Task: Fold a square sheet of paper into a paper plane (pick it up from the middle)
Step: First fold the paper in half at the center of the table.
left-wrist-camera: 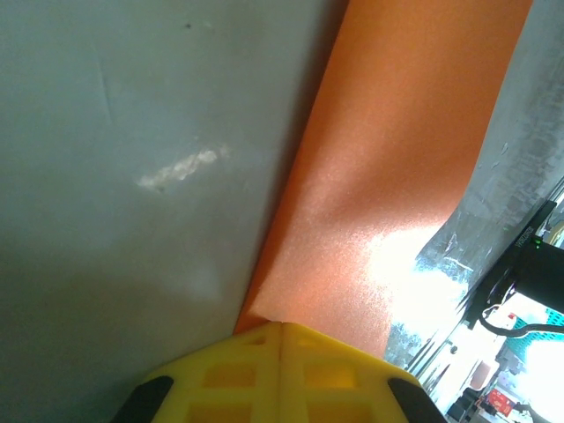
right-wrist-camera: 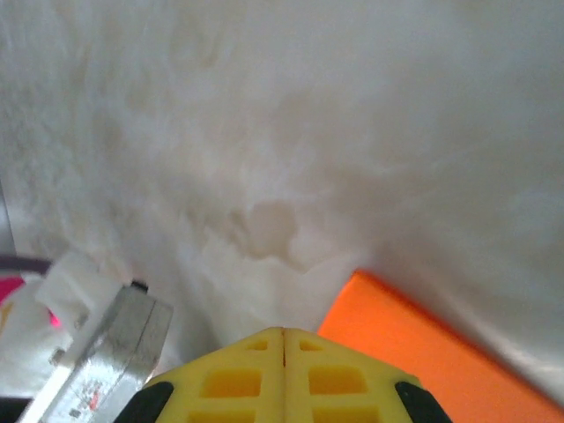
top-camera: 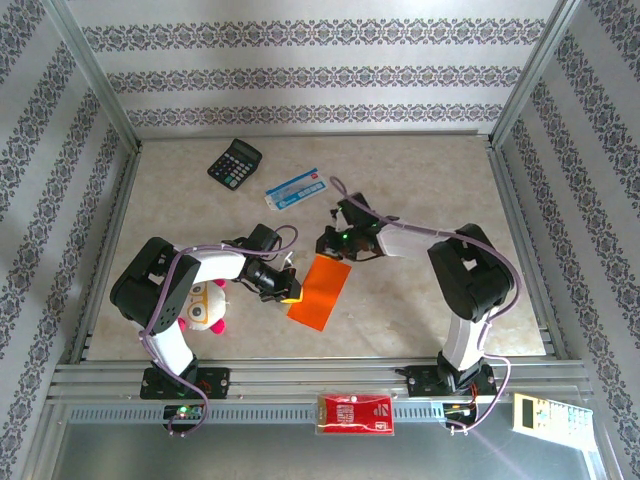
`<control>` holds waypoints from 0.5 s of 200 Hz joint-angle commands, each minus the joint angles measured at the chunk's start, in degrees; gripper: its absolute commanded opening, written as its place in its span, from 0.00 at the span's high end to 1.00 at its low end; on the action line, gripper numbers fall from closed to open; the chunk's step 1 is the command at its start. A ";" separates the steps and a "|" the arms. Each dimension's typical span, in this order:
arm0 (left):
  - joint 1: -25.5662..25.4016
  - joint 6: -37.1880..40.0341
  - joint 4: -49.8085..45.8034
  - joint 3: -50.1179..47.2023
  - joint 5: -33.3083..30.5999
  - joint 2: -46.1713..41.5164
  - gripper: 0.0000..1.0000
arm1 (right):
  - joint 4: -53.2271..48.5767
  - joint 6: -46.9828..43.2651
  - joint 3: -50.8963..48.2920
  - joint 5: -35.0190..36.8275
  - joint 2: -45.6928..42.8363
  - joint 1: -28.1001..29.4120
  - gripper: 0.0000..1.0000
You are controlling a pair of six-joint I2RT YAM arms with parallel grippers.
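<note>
The square sheet of paper [top-camera: 322, 295] is bright orange and lies on the table folded into a narrow oblong. My left gripper [top-camera: 292, 291] is at its left long edge. In the left wrist view that gripper [left-wrist-camera: 282, 324] is shut, its yellow tips touching the paper's [left-wrist-camera: 388, 176] near edge. My right gripper [top-camera: 335, 252] stands at the paper's far end. The right wrist view shows it [right-wrist-camera: 284, 330] shut on nothing, tips over bare table just left of the paper's corner [right-wrist-camera: 432, 361]. The paper plane is out of view.
A black calculator [top-camera: 234, 161] and a blue-and-white flat packet [top-camera: 295, 189] lie at the back. A plush toy [top-camera: 207, 307] sits under the left arm. A red packet [top-camera: 354, 413] and a pale calculator [top-camera: 545, 412] rest on the front rail.
</note>
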 commanded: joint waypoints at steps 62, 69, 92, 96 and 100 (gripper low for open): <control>-0.87 -1.49 -6.57 -2.38 -3.34 -0.21 1.00 | 5.15 1.45 -0.97 0.11 6.60 2.71 0.94; -0.86 -1.59 -6.50 -2.34 -3.19 -0.47 1.00 | 5.07 1.16 -1.01 0.09 7.13 2.53 0.94; -0.87 -2.09 -5.91 -1.69 -2.15 -1.76 0.96 | 4.71 -0.36 -1.00 0.01 8.57 1.93 0.94; -0.86 -2.25 -5.77 -1.59 -1.90 -2.08 0.94 | 4.62 -0.73 -0.95 -0.05 8.75 1.84 0.94; -0.86 -2.41 -5.50 -1.45 -1.70 -2.34 0.92 | 4.33 -1.27 -0.81 -0.09 8.89 1.69 0.94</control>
